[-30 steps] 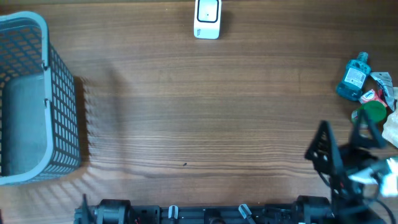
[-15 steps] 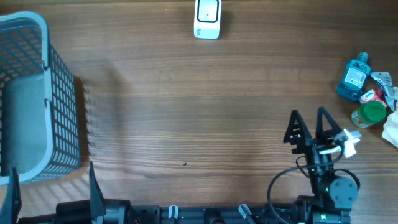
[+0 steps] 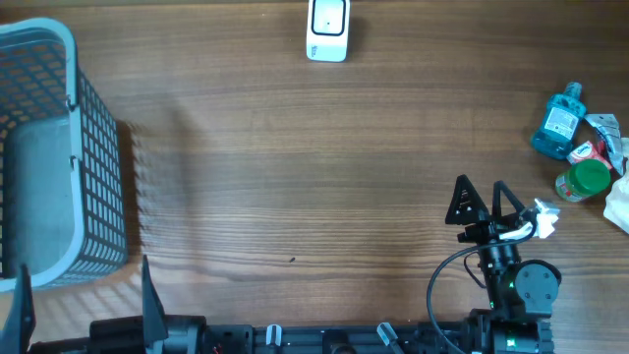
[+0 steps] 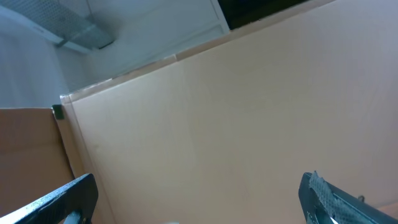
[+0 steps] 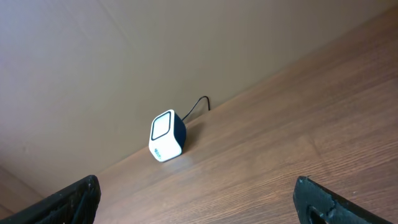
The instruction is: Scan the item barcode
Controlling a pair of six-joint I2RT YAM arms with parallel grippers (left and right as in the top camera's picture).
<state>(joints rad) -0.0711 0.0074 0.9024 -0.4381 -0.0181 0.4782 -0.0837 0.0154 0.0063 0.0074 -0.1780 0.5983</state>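
Observation:
The white-and-blue barcode scanner (image 3: pixel 327 29) stands at the table's far edge, and the right wrist view shows its window (image 5: pixel 166 135) facing the camera. Items lie in a cluster at the right edge: a blue bottle (image 3: pixel 558 122), a green-capped jar (image 3: pixel 585 180) and small packets (image 3: pixel 604 138). My right gripper (image 3: pixel 481 189) hangs open and empty left of that cluster, pointing at the scanner (image 5: pixel 199 208). My left gripper (image 3: pixel 84 275) is open and empty at the near left corner. Its wrist view shows its fingertips (image 4: pixel 69 194) and a beige board.
A grey-blue mesh basket (image 3: pixel 98 167) fills the left edge of the wooden table (image 3: pixel 295 177), just beyond the left gripper. A white crumpled thing (image 3: pixel 619 206) lies at the far right edge. The scanner's cable (image 5: pixel 199 104) runs off behind it.
My right arm has swung in from the right edge towards the table's middle and now points at the scanner. The left gripper's fingers have come into view at the near left corner.

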